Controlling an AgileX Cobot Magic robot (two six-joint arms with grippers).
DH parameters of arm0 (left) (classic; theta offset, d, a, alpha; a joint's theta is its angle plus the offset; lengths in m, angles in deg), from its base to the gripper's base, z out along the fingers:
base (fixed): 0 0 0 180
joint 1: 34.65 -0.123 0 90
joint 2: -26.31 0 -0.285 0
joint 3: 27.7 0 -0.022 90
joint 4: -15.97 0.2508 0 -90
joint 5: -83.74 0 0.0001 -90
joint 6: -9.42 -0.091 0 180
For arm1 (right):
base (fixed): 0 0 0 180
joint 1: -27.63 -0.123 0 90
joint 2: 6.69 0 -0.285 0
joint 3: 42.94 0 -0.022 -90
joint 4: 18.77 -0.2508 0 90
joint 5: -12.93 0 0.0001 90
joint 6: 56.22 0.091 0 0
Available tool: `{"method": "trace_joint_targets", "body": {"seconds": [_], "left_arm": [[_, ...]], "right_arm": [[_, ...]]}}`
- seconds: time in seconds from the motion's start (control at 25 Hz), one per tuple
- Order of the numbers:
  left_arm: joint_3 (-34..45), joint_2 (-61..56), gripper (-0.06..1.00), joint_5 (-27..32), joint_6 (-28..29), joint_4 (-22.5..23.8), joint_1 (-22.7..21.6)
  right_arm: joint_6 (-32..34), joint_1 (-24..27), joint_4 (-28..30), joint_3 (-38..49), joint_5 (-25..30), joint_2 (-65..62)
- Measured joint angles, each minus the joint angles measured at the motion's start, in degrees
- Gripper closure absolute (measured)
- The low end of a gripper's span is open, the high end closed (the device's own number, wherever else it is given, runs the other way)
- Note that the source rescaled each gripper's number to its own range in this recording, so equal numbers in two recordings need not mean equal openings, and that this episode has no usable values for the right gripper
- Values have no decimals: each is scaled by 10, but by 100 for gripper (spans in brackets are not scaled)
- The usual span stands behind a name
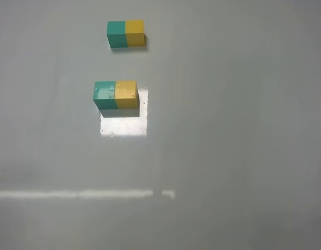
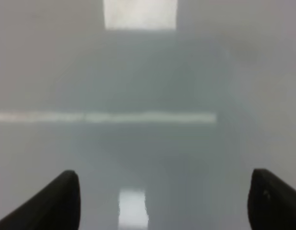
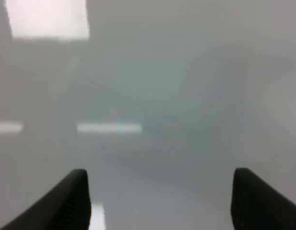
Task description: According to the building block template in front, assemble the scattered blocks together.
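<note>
Plainly, by labels:
Table: a grey glossy table (image 1: 243,130) fills the exterior high view; all four sides of that view are bare surface, with wide open room to the right of the blocks and toward the near side
Template: the building block template (image 1: 126,34) lies far from the camera, a short bar with teal on the left and yellow on the right; its long axis runs left to right across the view
Teal cube: the teal cube (image 1: 104,94) sits nearer the camera than the template, well apart from it and a little to its left
Yellow cube: the yellow cube (image 1: 127,94) stands touching the teal cube on its right side, so the pair forms a bar with the same colour order and the same left-to-right long axis as the template (the joint line looks closed, no gap shows)
Glare patch: a bright square reflection (image 1: 125,124) lies just on the near side of the pair and beside the yellow cube's right side; a thin bright streak (image 1: 77,194) runs left to right much nearer the camera
Left gripper: the left gripper (image 2: 164,199) shows only two dark fingertips (image 2: 61,199) spread wide over bare table, holding nothing
Right gripper: the right gripper (image 3: 159,196) likewise has its fingertips (image 3: 71,196) wide apart and empty, over bare table
</note>
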Motion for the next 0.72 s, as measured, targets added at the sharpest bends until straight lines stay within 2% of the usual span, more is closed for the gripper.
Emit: {"method": "trace_joint_targets", "body": {"seconds": [0.12, 0.2, 0.52, 0.72], "left_arm": [[14, 0, 19, 8, 6, 10, 0], [25, 0, 21, 12, -7, -2, 0], [68, 0, 24, 15, -8, 11, 0], [69, 0, 25, 15, 28, 44, 0]], "right_arm": [[0, 0, 0, 0, 0, 0], [0, 0, 0, 0, 0, 0], [0, 0, 0, 0, 0, 0], [0, 0, 0, 0, 0, 0]]}}
